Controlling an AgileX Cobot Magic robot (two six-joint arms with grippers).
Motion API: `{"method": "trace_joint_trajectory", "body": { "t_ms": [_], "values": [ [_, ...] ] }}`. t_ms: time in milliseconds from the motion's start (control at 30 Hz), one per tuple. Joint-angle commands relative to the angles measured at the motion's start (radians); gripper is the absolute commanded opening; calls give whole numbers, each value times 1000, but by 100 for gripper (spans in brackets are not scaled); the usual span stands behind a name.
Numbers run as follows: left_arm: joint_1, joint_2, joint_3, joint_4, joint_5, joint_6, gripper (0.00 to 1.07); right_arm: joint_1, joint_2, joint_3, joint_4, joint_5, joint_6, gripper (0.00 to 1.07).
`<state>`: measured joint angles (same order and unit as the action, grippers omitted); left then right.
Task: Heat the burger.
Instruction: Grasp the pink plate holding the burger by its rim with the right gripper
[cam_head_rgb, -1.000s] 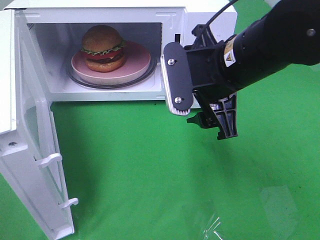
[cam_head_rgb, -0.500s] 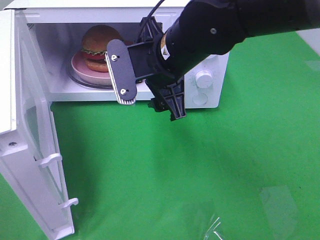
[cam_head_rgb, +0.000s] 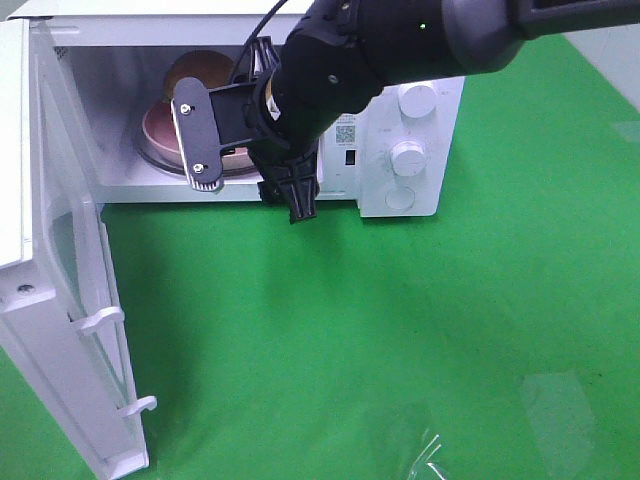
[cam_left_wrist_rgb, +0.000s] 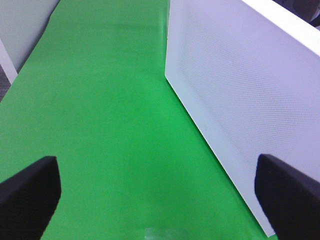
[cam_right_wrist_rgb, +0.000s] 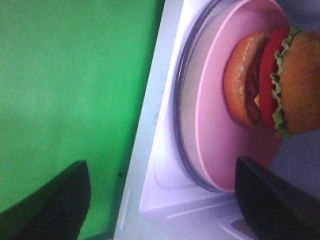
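Observation:
The burger (cam_right_wrist_rgb: 280, 82), with its brown bun, lettuce and tomato, sits on a pink plate (cam_right_wrist_rgb: 220, 130) on the glass turntable (cam_right_wrist_rgb: 181, 125) inside the open microwave (cam_head_rgb: 400, 195). In the high view only the bun top (cam_head_rgb: 205, 64) and part of the plate (cam_head_rgb: 158, 125) show behind my right arm. My right gripper (cam_head_rgb: 252, 200) hangs open and empty in front of the oven opening, its fingertips (cam_right_wrist_rgb: 75, 175) outside the cavity. My left gripper (cam_left_wrist_rgb: 157, 170) is open and empty beside the white door (cam_left_wrist_rgb: 240, 100); the high view does not show it.
The microwave door (cam_head_rgb: 60, 280) stands swung wide open at the left. Two knobs (cam_head_rgb: 405, 155) sit on the oven's right panel. A scrap of clear plastic (cam_head_rgb: 430, 455) lies on the green cloth (cam_head_rgb: 400, 330) near the front edge.
My right arm has swept left across the microwave's front, from the control panel side to the opening, and now covers most of the burger in the high view. Its jaws stayed open.

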<state>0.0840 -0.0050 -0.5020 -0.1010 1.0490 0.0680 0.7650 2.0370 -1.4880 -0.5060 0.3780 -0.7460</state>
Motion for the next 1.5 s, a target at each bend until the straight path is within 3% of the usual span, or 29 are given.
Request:
{"method": "trace_joint_trajectory", "body": {
  "t_ms": [33,167,400,1267,1367,1400,1433,1467,1500],
  "values": [
    [2,-20,3,-2,-7,-2,98,1,36,-45,-8,12,17,77],
    [2,-20,3,-2,-7,-2,98,-1,131,-168,-4,42,34,79],
    [2,-20,3,-2,-7,-2,98,-5,217,-274,0,47,63,78],
    [2,-20,3,3,-7,-2,98,-77,368,-387,174,42,30,76],
    [2,-20,3,3,-7,-2,98,-77,368,-387,180,42,30,68],
    [2,-20,3,3,-7,-2,98,-77,367,-387,179,42,30,57],
    [2,-20,3,3,-7,-2,98,-77,367,-387,179,42,30,57],
    [2,-20,3,3,-7,-2,98,-77,367,-387,179,47,30,40],
    [2,-20,3,3,-7,-2,98,-77,367,-387,179,47,30,40]
  ]
}}
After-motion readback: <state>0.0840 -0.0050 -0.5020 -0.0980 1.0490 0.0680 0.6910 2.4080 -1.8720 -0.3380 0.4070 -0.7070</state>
